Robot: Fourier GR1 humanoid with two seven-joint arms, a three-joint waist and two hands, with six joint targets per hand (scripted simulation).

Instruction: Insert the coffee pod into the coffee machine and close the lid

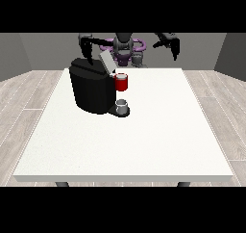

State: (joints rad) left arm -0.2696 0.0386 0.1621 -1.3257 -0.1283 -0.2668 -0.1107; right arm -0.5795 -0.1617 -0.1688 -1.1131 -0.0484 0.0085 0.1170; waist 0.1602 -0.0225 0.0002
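White table (144, 145) bears the coffee machine (93, 90), both hands raised: view's-left hand (88, 48) and view's-right hand (172, 43), fingers seemingly hanging uncurled.

A bare test room: plain grey walls (38, 51), pale wood-plank floor (29, 97), and one large white table (129, 145) standing in its middle.

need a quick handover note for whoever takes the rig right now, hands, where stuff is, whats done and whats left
Hand at the view's left: raised above the black coffee machine, holding nothing.
Hand at the view's right: raised off to the side, holding nothing.
Things: machine stands on the white table; its grey lid is tilted open. Red part sits at the machine's front top; whether it is the pod cannot be told. Small grey cup stands on the base below.
Done: lid open.
Left: confirm pod seated, close lid.
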